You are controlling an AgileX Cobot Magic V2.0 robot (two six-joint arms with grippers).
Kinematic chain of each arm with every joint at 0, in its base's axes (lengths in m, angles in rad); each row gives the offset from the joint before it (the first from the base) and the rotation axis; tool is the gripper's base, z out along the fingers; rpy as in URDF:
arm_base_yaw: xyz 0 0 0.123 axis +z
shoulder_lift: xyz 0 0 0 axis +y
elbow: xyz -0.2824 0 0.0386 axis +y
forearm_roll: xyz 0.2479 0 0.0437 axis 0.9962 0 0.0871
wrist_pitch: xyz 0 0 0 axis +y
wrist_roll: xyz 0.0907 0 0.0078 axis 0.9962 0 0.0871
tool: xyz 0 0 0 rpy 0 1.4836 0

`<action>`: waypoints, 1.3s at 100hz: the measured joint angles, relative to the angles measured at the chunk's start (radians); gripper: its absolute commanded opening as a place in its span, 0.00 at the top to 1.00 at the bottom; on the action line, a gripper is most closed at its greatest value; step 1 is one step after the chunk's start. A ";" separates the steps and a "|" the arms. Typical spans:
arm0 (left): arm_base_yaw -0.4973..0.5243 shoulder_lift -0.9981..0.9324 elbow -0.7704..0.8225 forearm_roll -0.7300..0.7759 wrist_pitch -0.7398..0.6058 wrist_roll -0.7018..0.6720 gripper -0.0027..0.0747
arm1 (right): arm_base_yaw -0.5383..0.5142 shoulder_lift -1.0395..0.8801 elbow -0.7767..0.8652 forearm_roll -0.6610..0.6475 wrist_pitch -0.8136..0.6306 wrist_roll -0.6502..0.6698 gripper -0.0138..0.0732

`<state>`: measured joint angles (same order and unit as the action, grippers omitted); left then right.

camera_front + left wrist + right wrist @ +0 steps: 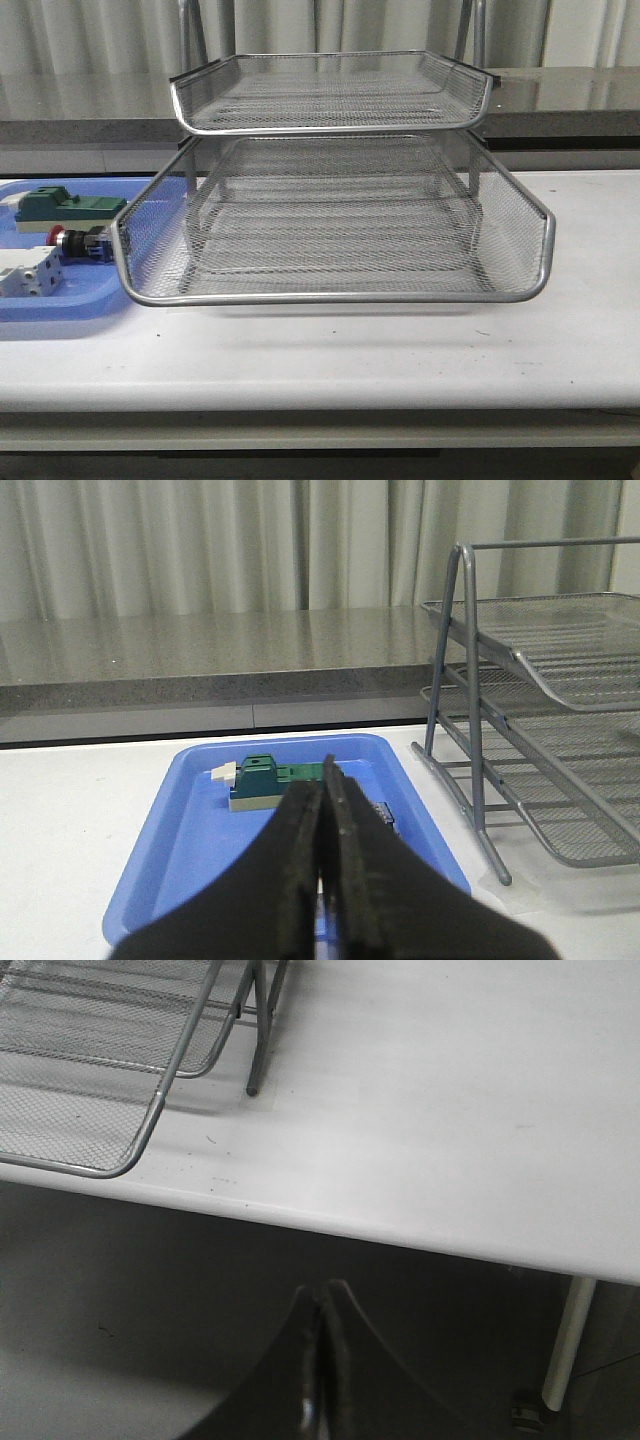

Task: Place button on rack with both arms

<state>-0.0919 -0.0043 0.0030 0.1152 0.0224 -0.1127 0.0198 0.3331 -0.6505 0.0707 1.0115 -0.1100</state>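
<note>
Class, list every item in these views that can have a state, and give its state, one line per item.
Red-capped push-button switch: lying on its side in the blue tray, not gripped.
Silver wire-mesh letter rack: standing upright on the table, lower tray slid forward, visible trays holding nothing.
Flat blue plastic tray: flat on the table, left of the rack.
Left pincer: shut, holding nothing, in front of the blue tray.
Right pincer: shut, holding nothing, off the table edge.

We appear to be in a lab or test room: a plain white bench (400, 350) stands before pale curtains (330, 25) and a grey stone-look ledge (200, 655), with electrical parts laid out in a blue tray (180, 850) beside a wire-mesh rack (330, 220).
</note>
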 measured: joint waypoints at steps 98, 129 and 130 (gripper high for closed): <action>0.000 0.511 -0.588 -0.021 0.456 0.000 0.99 | 0.000 0.000 0.000 0.000 0.000 0.000 0.92; 0.000 1.002 -0.923 -0.023 0.676 0.145 0.99 | 0.000 0.000 0.000 0.000 0.000 0.000 0.92; 0.000 1.011 -0.934 -0.023 0.676 0.149 0.99 | 0.000 0.000 0.000 0.000 0.000 0.000 0.92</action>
<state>-0.0919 1.0067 -0.9310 0.0919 0.6985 0.0365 0.0198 0.3331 -0.6505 0.0707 1.0115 -0.1100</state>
